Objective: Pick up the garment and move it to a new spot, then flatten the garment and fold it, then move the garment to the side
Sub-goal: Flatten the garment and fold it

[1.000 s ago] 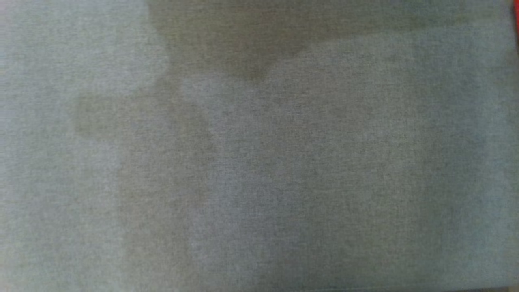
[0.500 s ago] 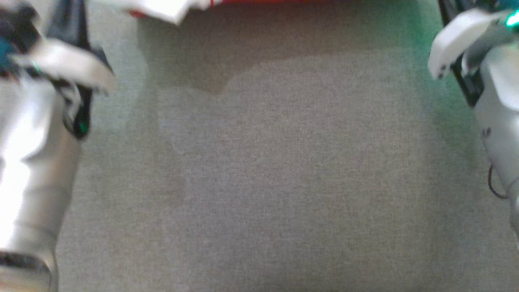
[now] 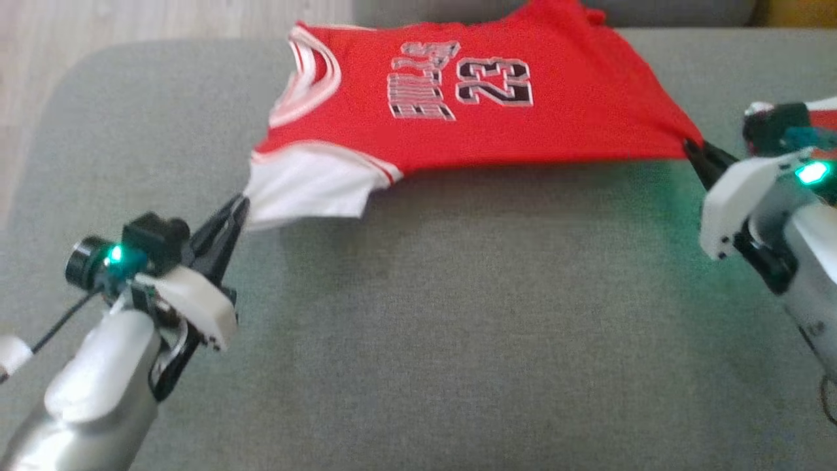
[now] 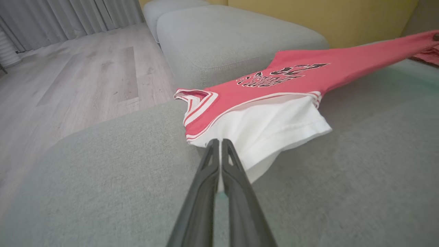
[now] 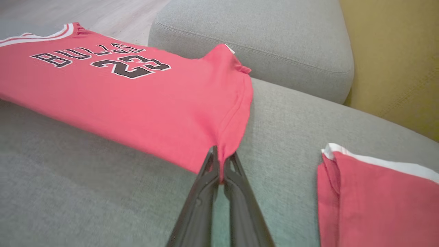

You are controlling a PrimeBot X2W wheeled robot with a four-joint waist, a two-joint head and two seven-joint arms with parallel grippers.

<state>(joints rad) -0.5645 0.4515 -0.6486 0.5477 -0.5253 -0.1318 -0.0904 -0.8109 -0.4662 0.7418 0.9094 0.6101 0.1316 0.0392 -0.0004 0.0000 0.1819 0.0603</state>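
Observation:
The garment [image 3: 458, 111] is a red basketball jersey with white sleeves and the number 23, stretched out just above a grey cushion. My left gripper [image 3: 240, 204] is shut on its white sleeve edge [image 4: 260, 137] at the lower left. My right gripper [image 3: 692, 152] is shut on the red hem corner [image 5: 223, 151] at the right. The cloth hangs taut between the two, and its far edge lies on the cushion toward the back. In the left wrist view the left gripper [image 4: 219, 144] pinches the white fabric.
The grey sofa cushion [image 3: 458, 327] spreads wide in front of me. A second folded red garment [image 5: 374, 202] lies on the cushion to the right of my right gripper. A wooden floor [image 4: 75, 79] lies beyond the cushion's left edge, and a yellow sofa backrest stands behind.
The head camera has tilted up, from bare cushion to the arms and now the whole jersey held between both grippers.

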